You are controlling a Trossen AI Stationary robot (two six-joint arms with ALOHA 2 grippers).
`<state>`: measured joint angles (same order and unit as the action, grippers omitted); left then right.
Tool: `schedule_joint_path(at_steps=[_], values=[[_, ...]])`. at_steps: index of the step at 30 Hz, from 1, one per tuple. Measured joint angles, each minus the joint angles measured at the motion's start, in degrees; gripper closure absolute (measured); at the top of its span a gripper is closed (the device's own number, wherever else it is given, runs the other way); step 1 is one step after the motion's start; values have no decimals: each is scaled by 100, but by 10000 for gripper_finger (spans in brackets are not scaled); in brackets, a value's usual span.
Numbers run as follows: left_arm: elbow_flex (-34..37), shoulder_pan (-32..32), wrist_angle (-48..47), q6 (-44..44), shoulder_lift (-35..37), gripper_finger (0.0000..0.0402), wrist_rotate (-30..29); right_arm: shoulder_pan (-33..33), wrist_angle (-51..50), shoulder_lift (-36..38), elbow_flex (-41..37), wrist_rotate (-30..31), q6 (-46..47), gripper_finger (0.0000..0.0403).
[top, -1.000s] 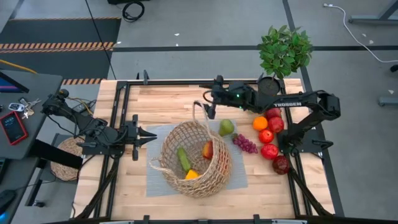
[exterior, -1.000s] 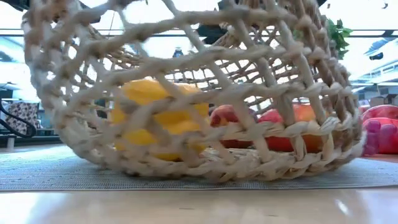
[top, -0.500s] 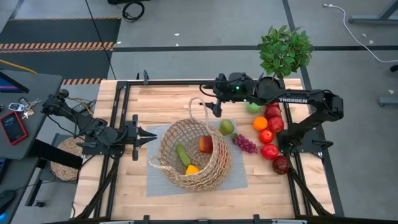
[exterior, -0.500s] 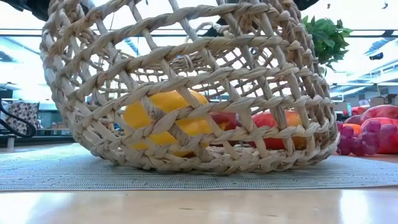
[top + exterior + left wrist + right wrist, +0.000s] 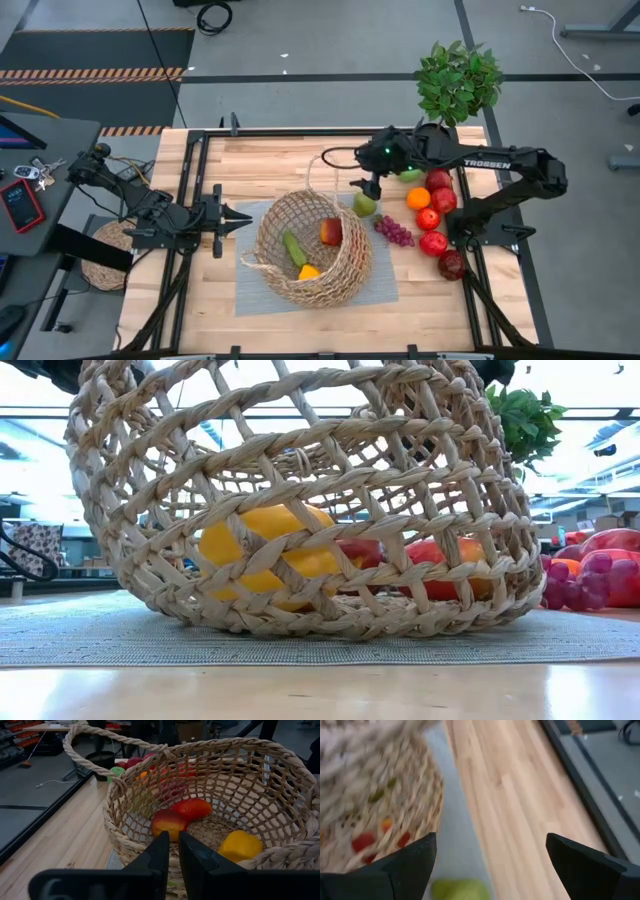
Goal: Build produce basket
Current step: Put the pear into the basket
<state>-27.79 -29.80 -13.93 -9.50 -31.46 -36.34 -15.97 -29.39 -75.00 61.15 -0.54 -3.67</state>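
High view: the basket [image 5: 313, 247] sits at the centre of the frame on a grey mat [image 5: 250, 285], with a green piece [image 5: 294, 249], a red-orange piece [image 5: 331, 231] and a yellow piece [image 5: 308, 272] inside. The right gripper [image 5: 368, 186] hangs just right of the basket's upper handle, directly above a green pear [image 5: 363, 204] that lies on the mat beside the basket's rim. Grapes [image 5: 394, 232], an orange [image 5: 418, 198] and red fruit [image 5: 434, 243] lie in a cluster at centre right. The left gripper [image 5: 232, 220] rests at the mat's left edge, apart from the basket, its fingers drawn nearly together. A potted plant [image 5: 458, 80] stands at upper right. Low view: the basket [image 5: 300, 500] fills the frame, with the yellow piece [image 5: 262, 550] and red fruit [image 5: 440, 560] showing through the weave. Left wrist view: narrow fingers [image 5: 159, 857] at bottom centre point at the basket [image 5: 215, 800], which holds red [image 5: 192, 808] and yellow [image 5: 240, 845] pieces. Right wrist view: the right fingers [image 5: 405, 865] stand wide apart with nothing between them; the pear [image 5: 460, 889] lies at the bottom centre and the basket [image 5: 375, 805] is at the left.
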Motion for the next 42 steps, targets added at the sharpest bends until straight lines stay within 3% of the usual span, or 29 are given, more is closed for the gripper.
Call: schedule_joint_path(at_steps=[7, 12, 19, 25, 37, 42], values=[[0, 0, -2, 0, 0, 353, -1, 285, 438, 368, -951, 81, 677, 23], [0, 0, -2, 0, 0, 353, -1, 501, 1639, 397, -2029, 322, 1150, 23], [0, 0, -2, 0, -2, 353, -2, 766, 3848, 397, -3331, 1394, 1377, 23], [0, 0, -1, 0, -1, 353, -2, 655, 4868, 341, -4042, 1130, 2143, 23], [0, 0, 0, 0, -2, 353, 0, 930, 6085, -640, -4446, 1247, 2669, 24], [0, 0, -1, 0, 0, 353, -1, 919, 6455, -934, -4429, 1276, 2679, 45]])
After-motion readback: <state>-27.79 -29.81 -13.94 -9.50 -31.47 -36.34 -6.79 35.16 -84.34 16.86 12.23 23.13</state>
